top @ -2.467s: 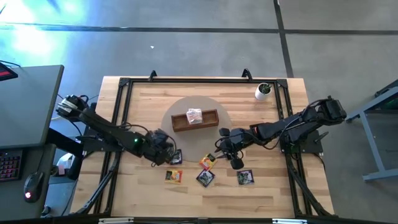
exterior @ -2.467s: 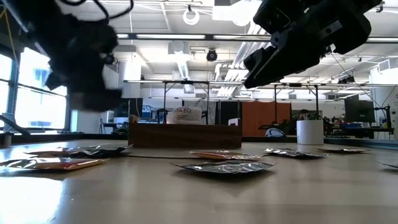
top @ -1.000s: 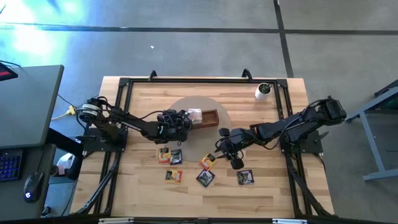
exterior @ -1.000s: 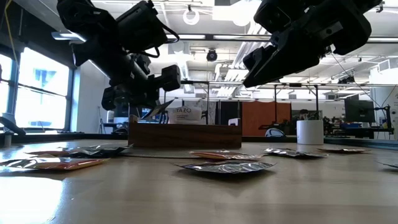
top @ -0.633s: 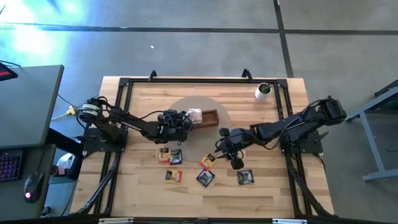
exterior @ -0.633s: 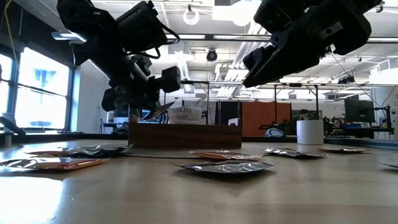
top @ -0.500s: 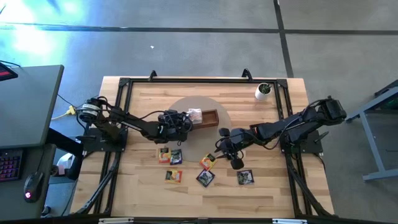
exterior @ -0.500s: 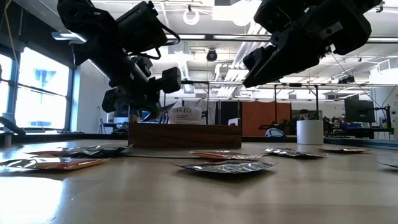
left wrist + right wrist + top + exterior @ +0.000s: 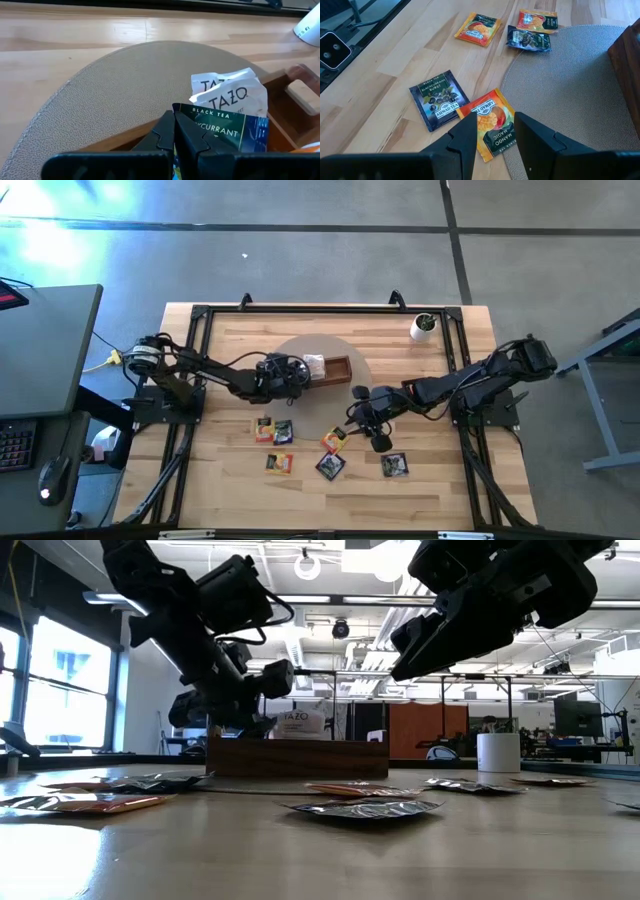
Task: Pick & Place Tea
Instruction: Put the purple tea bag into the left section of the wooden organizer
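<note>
My left gripper (image 9: pixel 287 374) is shut on a black-and-green tea sachet (image 9: pixel 227 131) over the left end of the brown wooden tray (image 9: pixel 338 370). The low view shows the gripper (image 9: pixel 262 718) just above the tray's wall (image 9: pixel 300 755). White sachets (image 9: pixel 227 92) lie in the tray. My right gripper (image 9: pixel 366 420) hovers open above an orange sachet (image 9: pixel 492 122) that lies flat, partly on the round mat (image 9: pixel 580 95). Several more sachets lie flat on the table, among them a black one (image 9: pixel 437 99) and an orange one (image 9: pixel 477 28). My left gripper pinches the black-and-green sachet by its edge (image 9: pixel 184 114) between its two shut fingers. The fingers slant down from the table's left side. The sachet sticks out past the fingertips over the tray's left compartment; whether it touches the white sachets there, I cannot tell.
A small white cup (image 9: pixel 423 327) stands near the table's far right corner. The round grey-beige mat (image 9: pixel 310 405) lies under the tray. Loose sachets (image 9: pixel 279 463) (image 9: pixel 394 465) sit between the mat and the near edge. A black frame (image 9: pixel 200 320) runs along the table's sides.
My left gripper has sunk a little toward the tray, still shut on the sachet. The sachet, tipped up above the tray's wall a second ago, now sits lower, at the wall's top.
</note>
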You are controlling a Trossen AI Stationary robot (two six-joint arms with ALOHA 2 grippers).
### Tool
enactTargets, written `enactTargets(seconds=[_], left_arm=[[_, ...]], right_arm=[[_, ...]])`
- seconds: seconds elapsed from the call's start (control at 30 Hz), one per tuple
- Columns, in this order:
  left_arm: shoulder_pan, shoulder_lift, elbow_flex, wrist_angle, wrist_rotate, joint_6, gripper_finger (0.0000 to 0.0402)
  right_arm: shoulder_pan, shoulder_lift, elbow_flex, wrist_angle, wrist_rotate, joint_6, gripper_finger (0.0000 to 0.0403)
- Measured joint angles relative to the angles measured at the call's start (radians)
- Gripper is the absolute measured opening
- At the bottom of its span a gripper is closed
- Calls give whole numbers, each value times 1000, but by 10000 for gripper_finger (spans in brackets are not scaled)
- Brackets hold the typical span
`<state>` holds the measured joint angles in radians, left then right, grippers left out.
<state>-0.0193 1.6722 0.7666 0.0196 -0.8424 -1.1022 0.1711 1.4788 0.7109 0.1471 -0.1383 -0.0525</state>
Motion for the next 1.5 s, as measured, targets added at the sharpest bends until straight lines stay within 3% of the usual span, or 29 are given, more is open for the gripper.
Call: enactTargets(seconds=[0.37, 0.53, 0.93, 1.17, 1.33, 1.5], left_arm=[[1, -3, 2, 8, 88, 40, 1], [0, -1, 0, -3, 49, 48, 4], [0, -1, 0, 12, 14, 52, 127], [0, -1, 2, 4, -35, 40, 138], [0, 0, 61, -13, -81, 116, 138], [0, 0, 193, -185, -99, 206, 138]], right_arm=[[0, 0, 0, 0, 0, 0, 126], [0, 0, 0, 0, 0, 0, 126], [0, 0, 0, 0, 0, 0, 126], [0, 0, 0, 0, 0, 0, 126], [0, 0, 0, 0, 0, -5, 126], [0, 0, 0, 0, 0, -7, 126]])
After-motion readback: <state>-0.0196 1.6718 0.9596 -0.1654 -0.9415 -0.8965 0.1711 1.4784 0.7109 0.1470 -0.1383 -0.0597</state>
